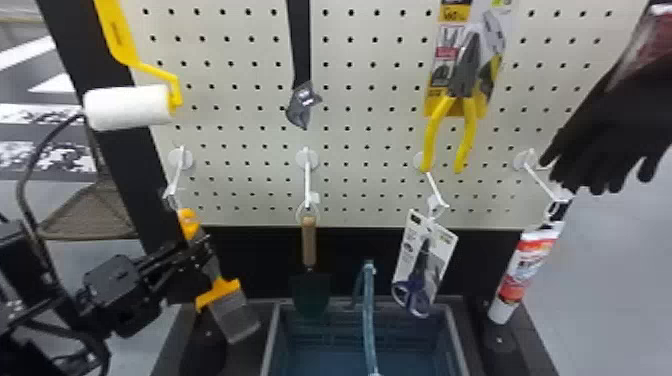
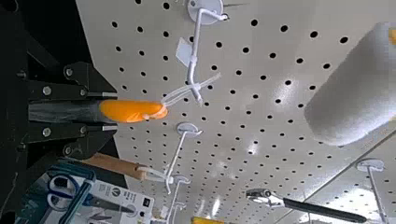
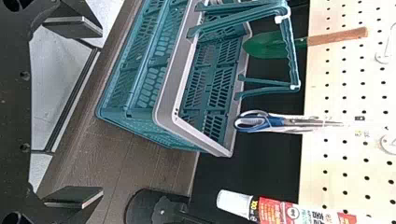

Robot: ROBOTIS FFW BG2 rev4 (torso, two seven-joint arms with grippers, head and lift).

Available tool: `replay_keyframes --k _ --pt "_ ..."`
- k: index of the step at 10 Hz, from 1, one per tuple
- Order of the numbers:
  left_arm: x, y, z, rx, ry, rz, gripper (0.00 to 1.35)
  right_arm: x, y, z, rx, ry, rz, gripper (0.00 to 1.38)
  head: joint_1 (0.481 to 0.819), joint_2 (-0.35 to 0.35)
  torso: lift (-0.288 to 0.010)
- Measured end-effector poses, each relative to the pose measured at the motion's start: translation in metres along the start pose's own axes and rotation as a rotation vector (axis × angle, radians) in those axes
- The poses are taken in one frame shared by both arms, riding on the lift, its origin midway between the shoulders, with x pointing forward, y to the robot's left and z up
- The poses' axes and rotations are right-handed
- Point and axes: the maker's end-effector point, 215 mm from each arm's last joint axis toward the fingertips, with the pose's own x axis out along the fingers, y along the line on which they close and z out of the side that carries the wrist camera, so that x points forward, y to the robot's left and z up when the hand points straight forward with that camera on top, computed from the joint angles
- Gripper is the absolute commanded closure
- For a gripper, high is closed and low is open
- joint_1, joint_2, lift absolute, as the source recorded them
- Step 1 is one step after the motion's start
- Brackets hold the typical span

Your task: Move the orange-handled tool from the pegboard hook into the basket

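Two fingers of your left claw are closed on the handle of the orange-handled tool, one on each side, with the orange butt sticking out past their tips. In the head view that claw is left of centre in the lower half of the frame, its arm coming in from the lower left. The tool hangs tilted, its blade down toward the lower right, and its cord loop is on the pegboard hook.

Your right claw is spread wide and empty in the right wrist view, with the basket farther off. The basket stands on the table, at the bottom centre of the head view frame, to the right of the tool. Its handle is raised.

Hanging across the pegboard you have the trowel just left of centre, the scissors on their card right of centre, and the tube at lower right. Higher up are the paint roller at upper left, the wrench at upper centre, the pliers right of centre and the black glove at upper right.
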Motion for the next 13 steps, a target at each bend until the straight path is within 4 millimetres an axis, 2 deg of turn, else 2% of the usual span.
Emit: replay_keyframes --k 5,9,13 --pt "-0.001 -0.023 0.04 0.054 -0.059 -0.013 1.21 0.0 0.0 -0.001 0.001 0.003 0.0 0.11 0.549 0.0 -0.1" --pt "-0.013 -0.038 0.026 -0.082 -0.15 0.031 1.21 0.0 0.0 -0.002 0.004 0.007 0.0 0.11 0.549 0.0 -0.1" --pt "-0.01 -0.062 0.014 -0.237 -0.256 0.024 1.21 0.001 0.0 -0.003 0.004 0.01 0.0 0.11 0.549 0.0 -0.1"
